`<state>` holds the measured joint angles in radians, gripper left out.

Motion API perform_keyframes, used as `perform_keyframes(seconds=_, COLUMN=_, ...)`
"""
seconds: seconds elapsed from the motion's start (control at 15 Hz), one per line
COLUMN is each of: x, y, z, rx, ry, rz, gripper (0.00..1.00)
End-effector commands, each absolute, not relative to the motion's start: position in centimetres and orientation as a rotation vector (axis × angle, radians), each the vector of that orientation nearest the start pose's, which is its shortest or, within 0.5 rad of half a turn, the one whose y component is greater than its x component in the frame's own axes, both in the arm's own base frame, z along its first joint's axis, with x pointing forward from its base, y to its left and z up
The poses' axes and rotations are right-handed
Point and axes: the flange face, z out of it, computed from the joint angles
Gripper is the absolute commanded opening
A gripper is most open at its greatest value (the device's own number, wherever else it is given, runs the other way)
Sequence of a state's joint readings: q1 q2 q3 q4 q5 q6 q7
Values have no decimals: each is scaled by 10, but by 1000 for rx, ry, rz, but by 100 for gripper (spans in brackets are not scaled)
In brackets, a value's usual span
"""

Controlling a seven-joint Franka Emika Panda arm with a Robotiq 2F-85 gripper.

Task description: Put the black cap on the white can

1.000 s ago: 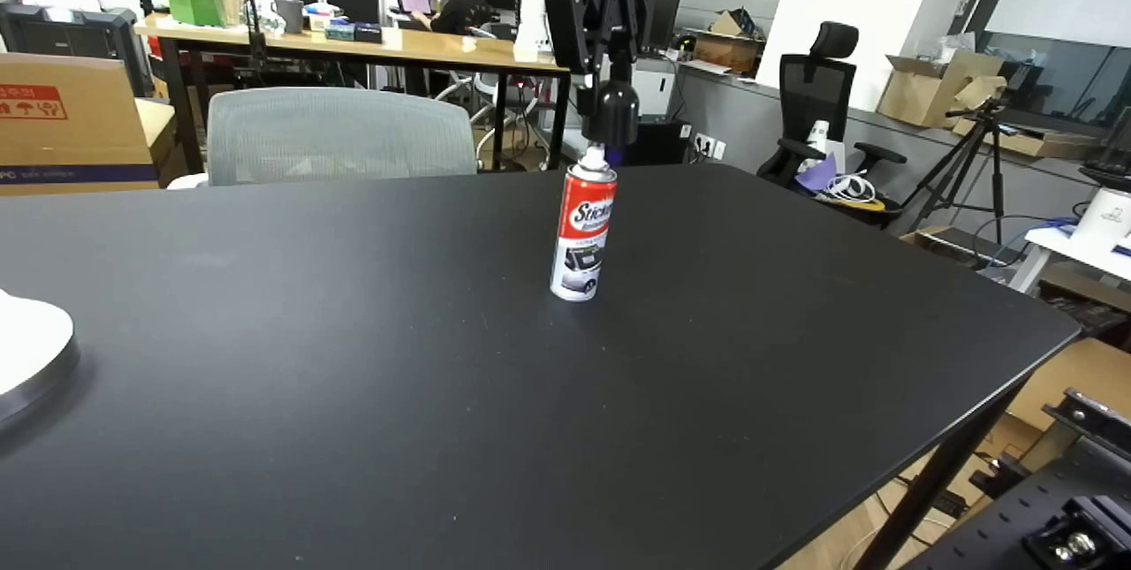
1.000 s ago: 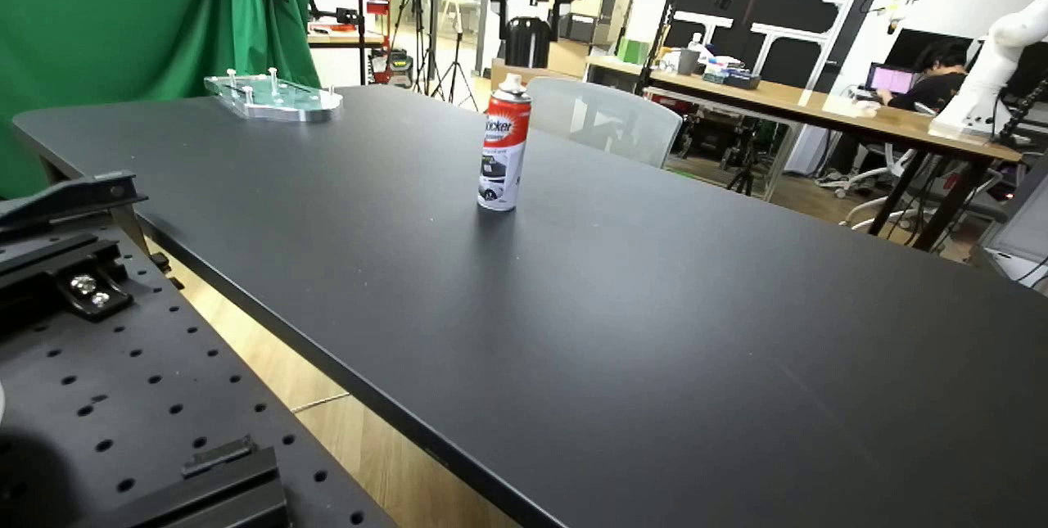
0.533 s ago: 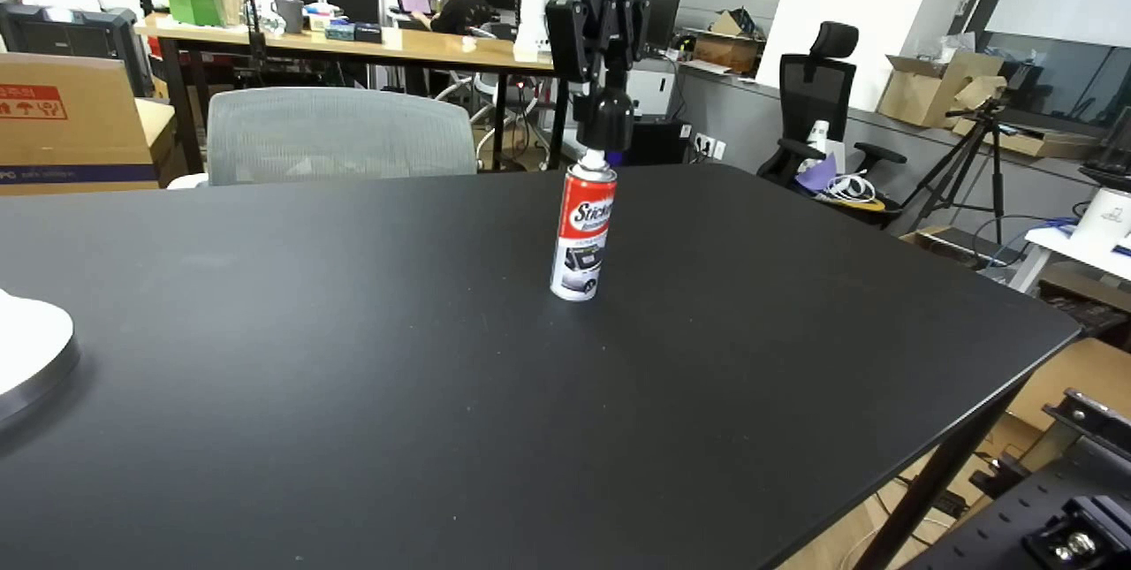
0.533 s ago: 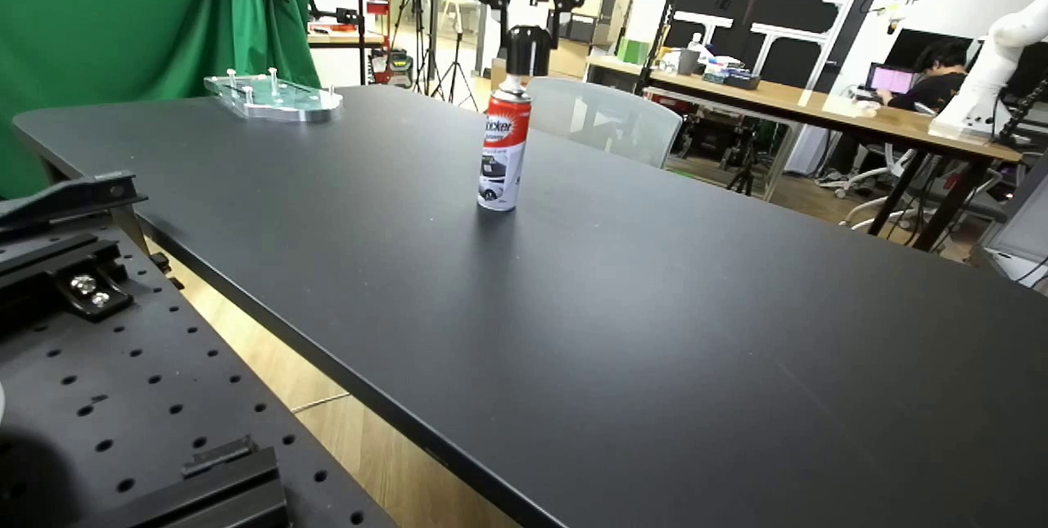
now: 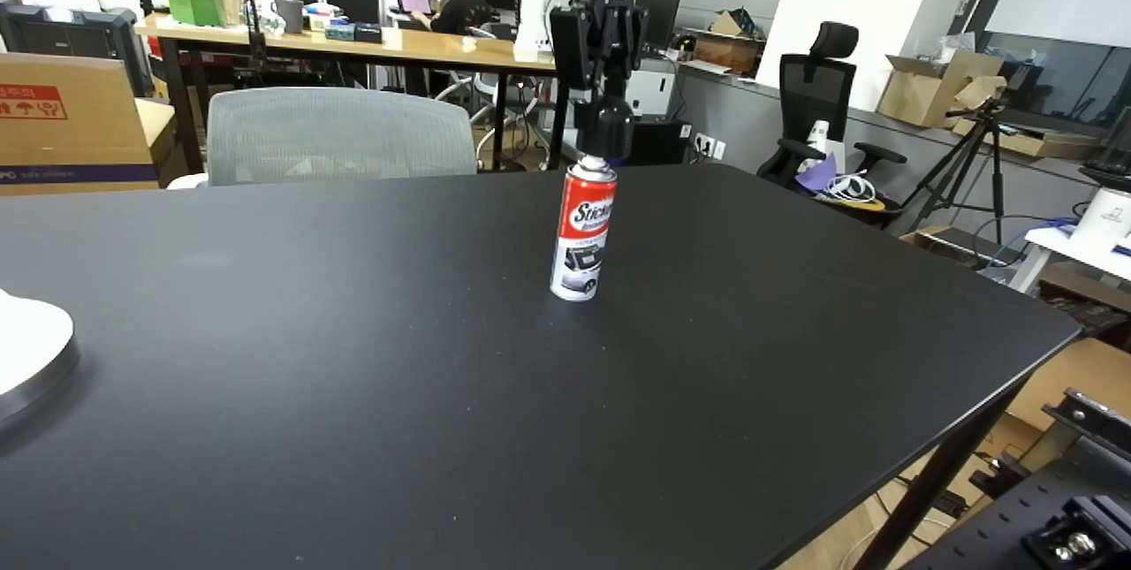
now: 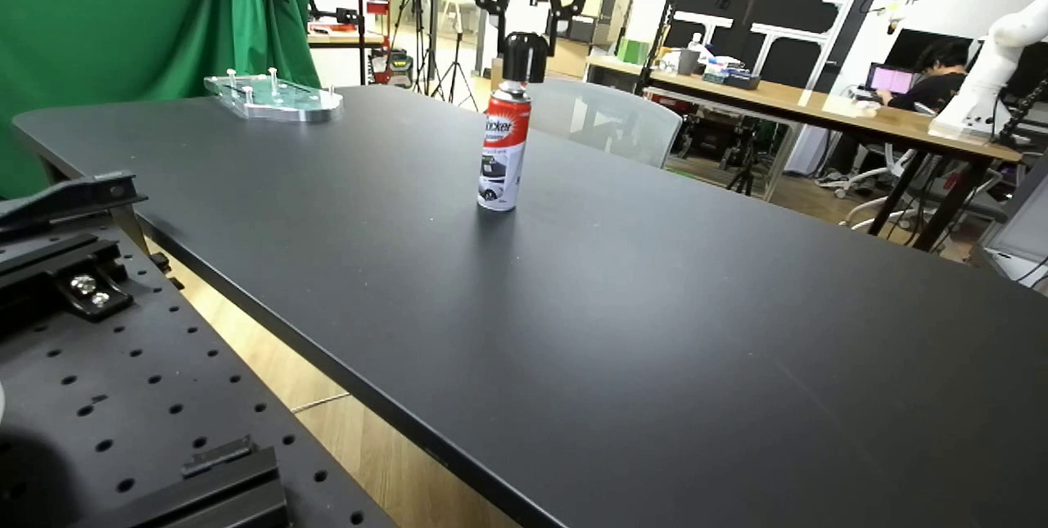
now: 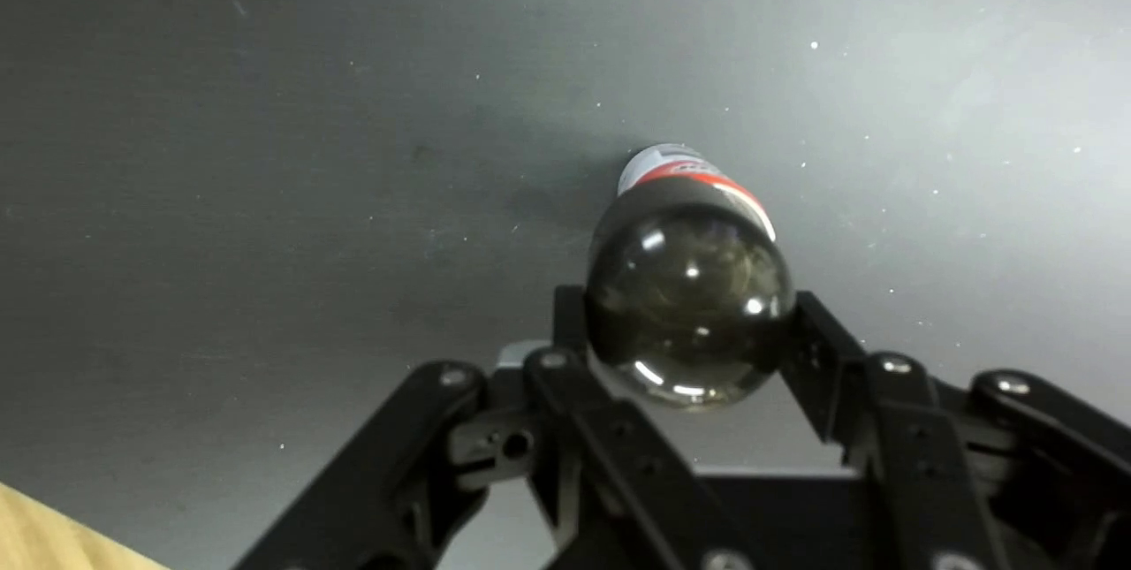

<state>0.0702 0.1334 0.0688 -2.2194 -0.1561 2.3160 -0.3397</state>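
Note:
The white can (image 5: 583,239) stands upright on the dark table, with a red label patch and a white nozzle; it also shows in an exterior view (image 6: 502,155). My gripper (image 6: 526,43) is shut on the sides of the black cap (image 6: 525,61) and holds it upright over the can's top. In both exterior views the cap (image 5: 606,133) sits slightly right of the can's axis. Its lower edge hides part of the nozzle; I cannot tell whether it surrounds the tip. In the wrist view the cap's glossy domed top (image 7: 689,287) hides most of the can (image 7: 667,165).
The dark table (image 5: 353,393) stretches around the can. A clear plate with posts (image 6: 274,98) lies at its far end. A white round object (image 5: 31,349) is at the table's left. A grey chair (image 5: 336,133) stands behind. A perforated plate (image 6: 164,364) adjoins the near edge.
My gripper has moved down with the cap, with only a slight sideways shift. The gap over the nozzle has closed, and the cap now hides part of the nozzle. The can has not moved.

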Motion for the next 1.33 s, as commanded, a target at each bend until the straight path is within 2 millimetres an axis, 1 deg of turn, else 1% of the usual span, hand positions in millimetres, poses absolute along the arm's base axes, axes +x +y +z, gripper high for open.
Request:
perform_keyframes(seconds=0.0, x=533, y=68, z=310, rx=-3077, ry=-949, rz=95, gripper=32)
perform_keyframes(seconds=0.53, x=535, y=73, z=294, rx=-3055, ry=-980, rz=138, gripper=32)
perform_keyframes(seconds=0.87, x=536, y=75, z=294, rx=-3051, ry=-994, rz=136, gripper=32)
perform_keyframes(seconds=0.93, x=536, y=76, z=294, rx=-3051, ry=-1000, rz=139, gripper=73)
perform_keyframes(seconds=1.0, x=536, y=76, z=294, rx=-3052, ry=-1005, rz=139, gripper=82)
perform_keyframes(seconds=1.07, x=536, y=76, z=294, rx=-3051, ry=-1009, rz=140, gripper=87)
perform_keyframes(seconds=1.13, x=536, y=77, z=294, rx=-3052, ry=-1016, rz=139, gripper=95)
perform_keyframes(seconds=1.27, x=536, y=78, z=294, rx=-3052, ry=-1025, rz=137, gripper=100)
